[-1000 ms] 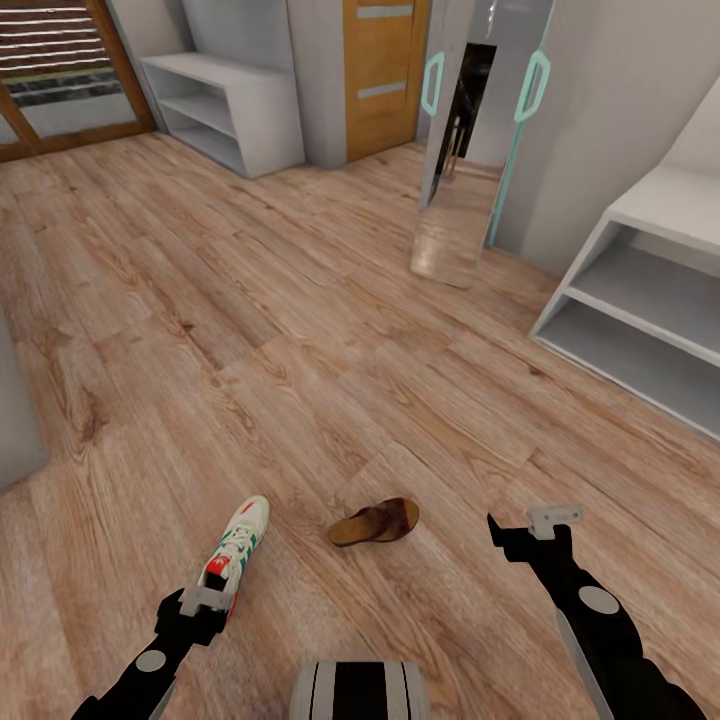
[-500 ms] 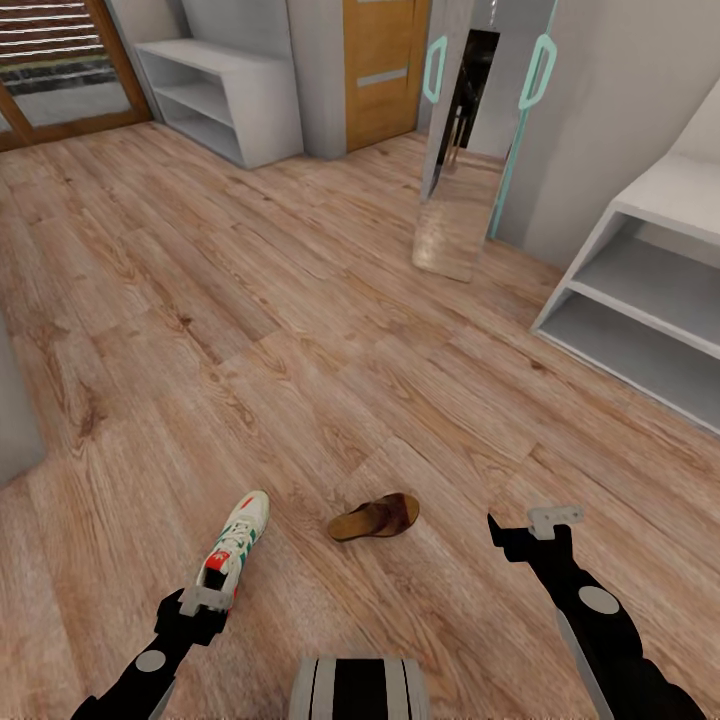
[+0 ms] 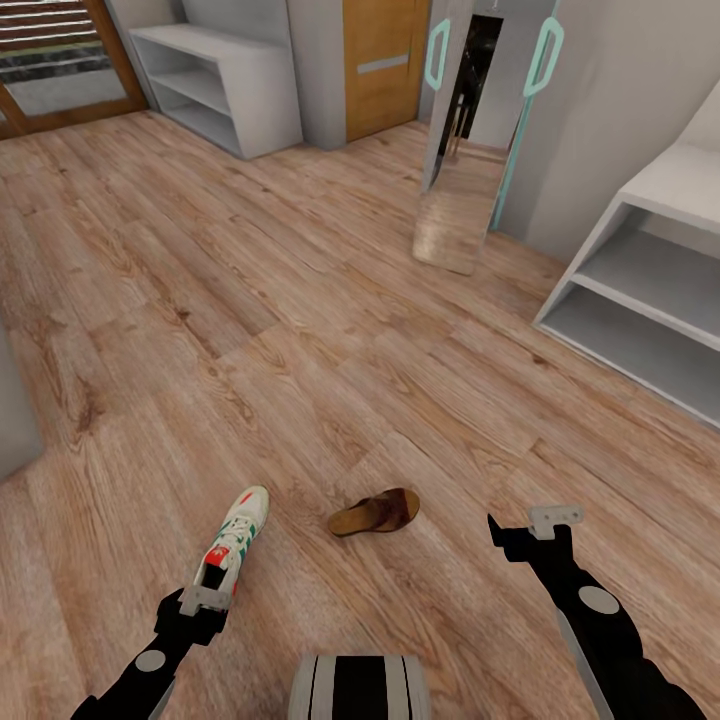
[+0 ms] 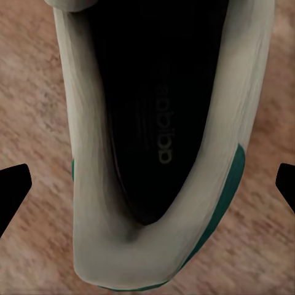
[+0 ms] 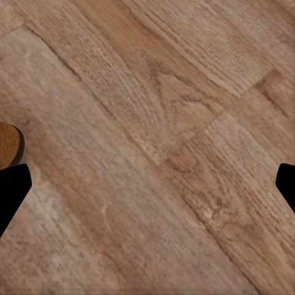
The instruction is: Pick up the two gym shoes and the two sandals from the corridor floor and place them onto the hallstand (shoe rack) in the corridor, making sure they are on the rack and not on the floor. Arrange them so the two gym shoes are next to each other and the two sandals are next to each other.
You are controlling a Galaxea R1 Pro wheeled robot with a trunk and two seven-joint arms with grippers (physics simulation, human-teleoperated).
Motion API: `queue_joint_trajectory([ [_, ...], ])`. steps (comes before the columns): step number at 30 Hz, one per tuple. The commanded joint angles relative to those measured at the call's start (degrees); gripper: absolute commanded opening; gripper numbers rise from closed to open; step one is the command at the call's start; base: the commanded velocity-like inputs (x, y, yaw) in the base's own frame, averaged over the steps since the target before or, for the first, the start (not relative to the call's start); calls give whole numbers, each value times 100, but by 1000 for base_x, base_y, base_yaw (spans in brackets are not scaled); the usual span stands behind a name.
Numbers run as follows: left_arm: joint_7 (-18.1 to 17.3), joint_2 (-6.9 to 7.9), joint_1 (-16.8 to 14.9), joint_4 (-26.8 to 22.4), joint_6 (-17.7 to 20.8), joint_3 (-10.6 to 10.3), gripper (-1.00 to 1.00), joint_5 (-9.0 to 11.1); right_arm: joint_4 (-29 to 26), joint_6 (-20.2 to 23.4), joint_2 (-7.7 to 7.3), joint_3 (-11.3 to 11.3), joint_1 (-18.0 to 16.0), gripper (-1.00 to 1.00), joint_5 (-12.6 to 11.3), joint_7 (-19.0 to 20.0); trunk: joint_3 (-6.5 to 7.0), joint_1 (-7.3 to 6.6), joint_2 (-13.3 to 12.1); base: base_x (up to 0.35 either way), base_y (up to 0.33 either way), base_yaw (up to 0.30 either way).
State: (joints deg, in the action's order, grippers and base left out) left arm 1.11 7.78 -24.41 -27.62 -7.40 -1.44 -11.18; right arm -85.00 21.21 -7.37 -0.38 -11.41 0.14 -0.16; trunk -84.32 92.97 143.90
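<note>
One off-white gym shoe (image 3: 234, 540) with green stripes and red accents lies on the corridor floor (image 3: 300, 300), toe pointing away from me. My left gripper (image 3: 196, 602) hangs over its heel. In the left wrist view the fingertips (image 4: 13, 189) stand wide apart on either side of the gym shoe's (image 4: 160, 153) dark heel opening, open and not touching it. A dark brown sandal (image 3: 376, 512) lies to the shoe's right. My right gripper (image 3: 527, 523) is open above bare planks right of the sandal, whose edge (image 5: 8, 145) shows beside one fingertip.
A light-grey unit with two open shelf slots (image 3: 640, 290) stands at the right, and a similar one (image 3: 215, 85) at the back left; which is the hallstand I cannot tell. A tall mirror with teal handles (image 3: 470, 140) and a wooden door (image 3: 385, 65) stand ahead.
The whole picture has shifted a little, with the far furniture sliding up in the view. Both arms, the shoe and the sandal hold nearly the same places.
</note>
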Motion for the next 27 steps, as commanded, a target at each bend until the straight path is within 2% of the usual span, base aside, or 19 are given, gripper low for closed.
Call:
queue_joint_trajectory([
  [1,12,3,-2,3,-16,-14,100,-34,-8,32,-1,1,-1,100,2,-2,-4,-1,1,0,0,0],
  [4,15,4,-2,2,-16,-14,100,-34,-8,32,-1,3,-1,100,-3,-2,-6,-1,1,0,0,0],
  [8,18,4,-2,2,-16,-14,100,-34,-8,32,-1,2,-1,100,1,-2,-95,9,7,0,0,0],
  [27,20,4,-2,2,-24,-14,100,-30,-8,32,-1,3,-1,100,-5,-2,-152,9,7,0,0,0],
])
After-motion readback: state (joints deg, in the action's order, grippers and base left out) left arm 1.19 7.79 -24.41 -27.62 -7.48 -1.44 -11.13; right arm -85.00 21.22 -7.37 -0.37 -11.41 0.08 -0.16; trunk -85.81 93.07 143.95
